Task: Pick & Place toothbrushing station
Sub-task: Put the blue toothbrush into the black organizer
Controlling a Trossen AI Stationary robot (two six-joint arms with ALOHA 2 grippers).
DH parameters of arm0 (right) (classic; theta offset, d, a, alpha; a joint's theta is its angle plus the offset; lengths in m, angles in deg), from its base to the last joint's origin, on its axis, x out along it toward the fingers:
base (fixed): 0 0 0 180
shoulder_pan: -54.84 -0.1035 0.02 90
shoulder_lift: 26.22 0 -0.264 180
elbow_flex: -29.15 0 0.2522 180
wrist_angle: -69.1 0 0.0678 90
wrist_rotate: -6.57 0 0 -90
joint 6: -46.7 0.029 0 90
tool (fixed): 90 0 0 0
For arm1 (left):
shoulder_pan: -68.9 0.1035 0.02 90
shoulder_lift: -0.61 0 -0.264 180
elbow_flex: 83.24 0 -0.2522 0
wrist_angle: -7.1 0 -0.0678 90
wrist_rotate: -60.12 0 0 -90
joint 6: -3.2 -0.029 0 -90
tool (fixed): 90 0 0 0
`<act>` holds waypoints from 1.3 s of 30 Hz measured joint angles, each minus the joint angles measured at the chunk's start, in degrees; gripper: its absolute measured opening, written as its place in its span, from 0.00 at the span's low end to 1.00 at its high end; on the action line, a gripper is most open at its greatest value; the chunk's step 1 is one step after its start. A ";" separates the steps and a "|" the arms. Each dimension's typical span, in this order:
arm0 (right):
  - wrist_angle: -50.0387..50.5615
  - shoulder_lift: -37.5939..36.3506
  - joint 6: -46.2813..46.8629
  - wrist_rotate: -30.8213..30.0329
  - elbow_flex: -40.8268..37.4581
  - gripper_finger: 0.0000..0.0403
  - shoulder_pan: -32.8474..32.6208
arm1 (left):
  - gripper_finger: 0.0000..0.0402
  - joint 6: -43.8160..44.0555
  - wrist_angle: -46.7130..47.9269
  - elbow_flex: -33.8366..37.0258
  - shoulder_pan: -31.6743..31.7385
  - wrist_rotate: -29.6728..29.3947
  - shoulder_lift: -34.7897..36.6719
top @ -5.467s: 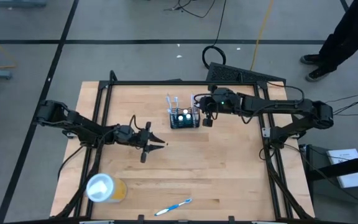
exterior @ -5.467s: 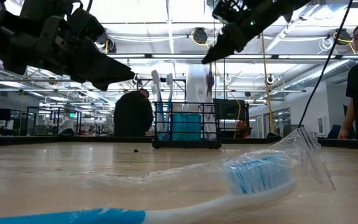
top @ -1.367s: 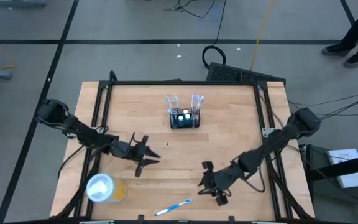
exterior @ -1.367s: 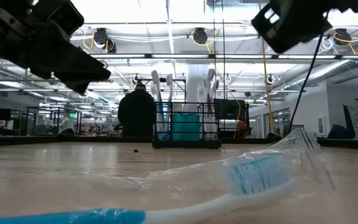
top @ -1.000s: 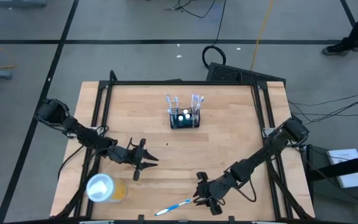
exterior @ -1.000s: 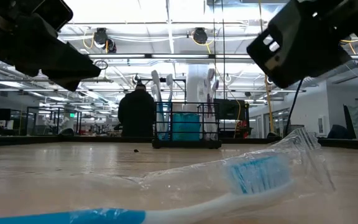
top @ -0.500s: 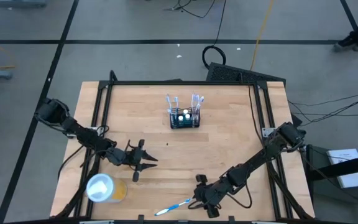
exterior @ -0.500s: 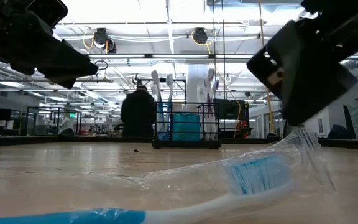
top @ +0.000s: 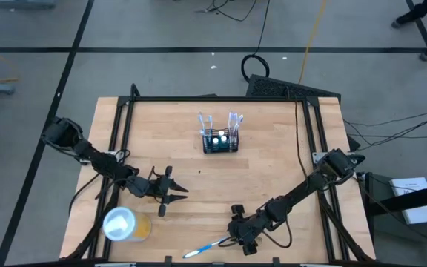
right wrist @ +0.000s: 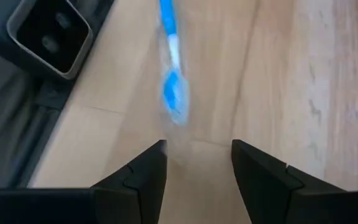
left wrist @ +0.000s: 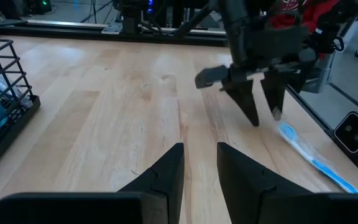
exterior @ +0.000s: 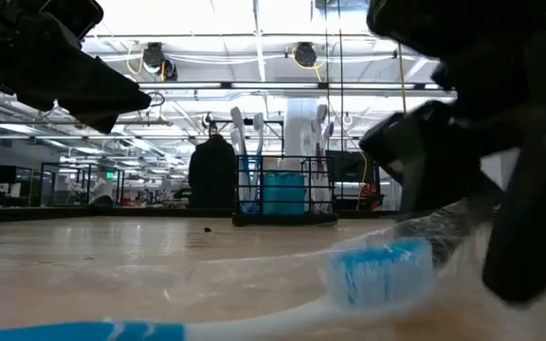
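The toothbrushing station (top: 220, 141), a black wire holder with toothbrushes standing in it, rests on the table's far middle and shows in the low view (exterior: 284, 194). A blue toothbrush (top: 206, 246) in a clear wrapper lies near the table's near edge. My right gripper (top: 230, 239) is open, low over the wrapper's loose end past the brush head (right wrist: 173, 93). My left gripper (top: 172, 191) hovers at the table's left, above the wood, with a narrow gap between its fingers (left wrist: 199, 155) and nothing in it. My right gripper comes slanting down from the table's right onto the wrapper's clear loose end (right wrist: 170, 144), just past the brush head. The open fingers stand on either side of that end, and one fingertip (right wrist: 159, 149) meets it. The toothbrush lies flat on the table.
A yellow cup with a white lid (top: 124, 224) stands at the near left, close to my left gripper. The black frame rails (top: 311, 126) run along the table's sides. Bare wood lies between the station and the toothbrush. A person (exterior: 214, 170) stands in the room behind.
My right gripper has sunk toward the table and gone a long way toward the near edge, down onto the wrapper's end. The toothbrush has slid slightly along the table, and the wrapper's raised end has been pressed lower.
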 joint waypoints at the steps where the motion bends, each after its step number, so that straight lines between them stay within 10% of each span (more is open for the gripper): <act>1: -0.13 0.37 -0.27 0.31 0.08 0.43 0.13 | 0.25 -0.01 -0.01 0.00 0.00 0.02 0.00; 8: -2.26 0.30 -2.45 1.54 0.13 0.37 0.70 | 0.25 -0.03 -0.26 0.00 0.00 0.02 0.00; 16: -2.28 0.28 -5.00 1.46 0.13 0.03 0.70 | 0.25 -0.07 -0.26 0.00 0.00 0.02 0.00; 39: 2.04 0.27 -4.75 -12.08 0.07 0.00 11.89 | 0.25 1.22 0.22 0.00 0.02 0.03 0.00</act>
